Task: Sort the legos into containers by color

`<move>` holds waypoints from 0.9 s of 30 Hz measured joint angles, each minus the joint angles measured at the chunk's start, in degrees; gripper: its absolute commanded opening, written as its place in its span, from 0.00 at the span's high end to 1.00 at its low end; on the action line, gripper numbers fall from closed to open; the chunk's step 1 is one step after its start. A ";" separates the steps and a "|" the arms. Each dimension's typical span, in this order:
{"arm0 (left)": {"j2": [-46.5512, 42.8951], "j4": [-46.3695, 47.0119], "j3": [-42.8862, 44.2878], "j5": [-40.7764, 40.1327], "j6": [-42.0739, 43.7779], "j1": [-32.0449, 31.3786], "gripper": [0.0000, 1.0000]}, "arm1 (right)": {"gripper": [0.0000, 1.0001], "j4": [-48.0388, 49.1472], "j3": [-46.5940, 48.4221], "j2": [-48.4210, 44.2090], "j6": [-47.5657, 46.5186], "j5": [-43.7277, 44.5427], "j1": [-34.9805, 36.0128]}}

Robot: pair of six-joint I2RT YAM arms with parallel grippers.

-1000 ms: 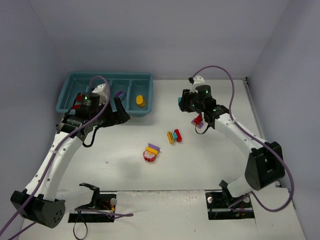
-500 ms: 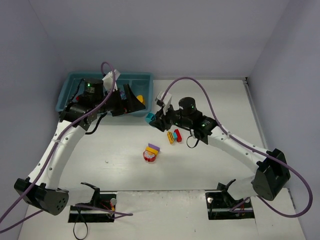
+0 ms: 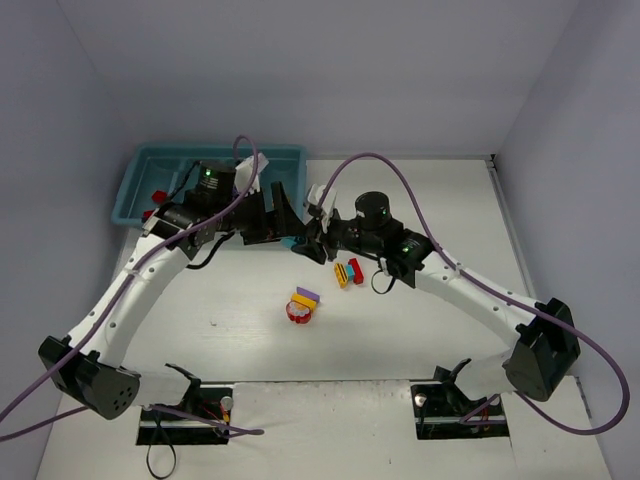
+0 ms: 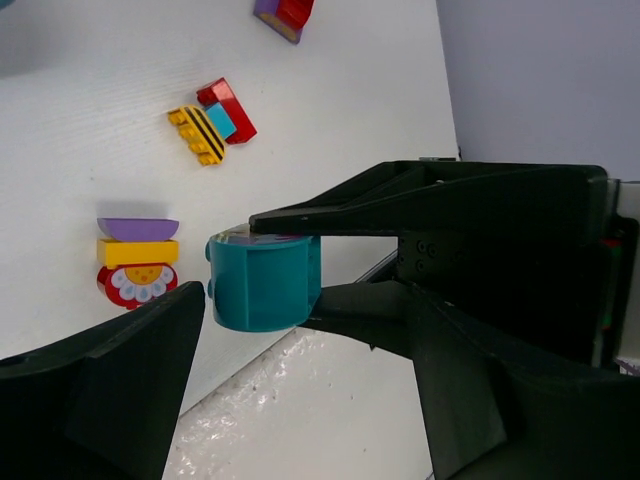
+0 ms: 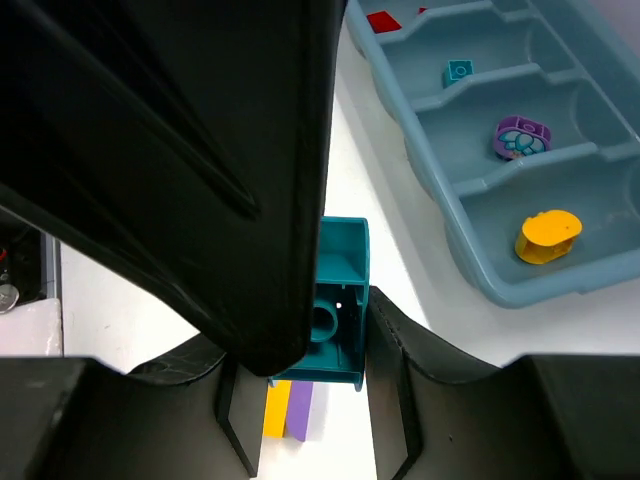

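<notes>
Handing a teal brick point(image 4: 262, 278) across in mid-air above the counter point(image 3: 400, 340), from right hand point(image 5: 320, 340) to left hand point(image 4: 308, 300). Pinched firmly by the right hand, hollow underside turned toward that hand's own wrist. Spread wide on the left hand's part, flanking the brick on two sides and set crosswise to the right hand's grip, presumably so as to meet the faces left bare. No contact from the left hand, as far as the wrist view shows.

Makes sense as a swap, given the tray point(image 3: 170, 150) just behind the left hand and farther from the right one. Sorted one colour to a slot: a red piece point(image 5: 381, 19) farthest from the hands, then a small teal piece point(image 5: 459, 70), then a purple ring point(image 5: 521, 138), then a yellow piece point(image 5: 548, 232) nearest.

Judged next: close the left hand, open the right, carry to the slot with the small teal piece. Risks a drop if let go before the new grip is firm.

Below the hands, on the counter: a purple, yellow and red stack point(image 4: 138, 258) and a striped cluster point(image 4: 211, 122), both mixed in colour and likely needing pulling apart.
</notes>
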 measured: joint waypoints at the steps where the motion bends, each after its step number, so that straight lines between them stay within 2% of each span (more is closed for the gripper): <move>1: 0.15 -0.28 -0.15 -0.35 0.00 -0.22 0.27 | 0.93 0.00 0.04 0.00 -0.02 -0.31 0.11; 6: 0.59 -1.01 -1.03 -1.86 0.04 -0.35 0.37 | 0.93 0.00 0.15 0.00 -0.02 -1.27 0.81; 9: 0.72 -1.05 -1.62 -2.36 0.02 -0.35 0.38 | 0.93 0.00 0.26 0.02 -0.04 -1.66 1.05; 12: 1.07 -0.72 -2.60 -2.58 -0.07 -0.52 0.46 | 0.93 0.00 0.26 0.00 -0.07 -1.99 1.11; 16: 1.92 0.15 -3.96 -2.10 -0.52 -1.14 0.64 | 0.92 -0.72 0.28 0.09 -0.26 -2.01 1.31; 17: 2.03 0.22 -4.00 -2.38 -0.50 -1.36 0.75 | 0.92 -1.03 0.28 0.17 -0.33 -1.90 1.31; 18: 2.03 0.24 -4.15 -2.56 -0.37 -1.40 0.80 | 0.91 -1.42 0.28 0.17 -0.37 -1.75 1.25; 19: 2.03 0.42 -4.26 -2.49 -0.13 -1.49 0.85 | 0.88 -1.44 0.28 0.17 -0.44 -1.68 1.18; 20: 2.03 0.52 -4.26 -2.49 -0.20 -1.46 0.91 | 0.77 -1.38 0.28 0.17 -0.44 -1.60 1.20; 21: 2.03 0.63 -4.26 -2.56 -0.17 -1.49 0.94 | 0.71 -1.38 0.28 0.17 -0.46 -1.46 1.20; 22: 2.03 0.72 -4.26 -2.75 -0.11 -1.49 0.95 | 0.64 -1.38 0.28 0.17 -0.48 -1.36 1.20; 23: 2.03 0.74 -4.26 -3.08 0.15 -1.46 0.95 | 0.53 -1.38 0.28 0.17 -0.50 -1.20 1.20; 25: 2.16 0.55 -4.26 -4.39 1.16 -1.46 0.95 | 0.45 -1.36 0.28 0.17 -0.44 -0.39 1.20; 27: 2.73 -0.20 -4.02 -6.58 2.97 -0.92 0.95 | 0.29 -1.33 0.26 0.00 -0.35 0.96 1.07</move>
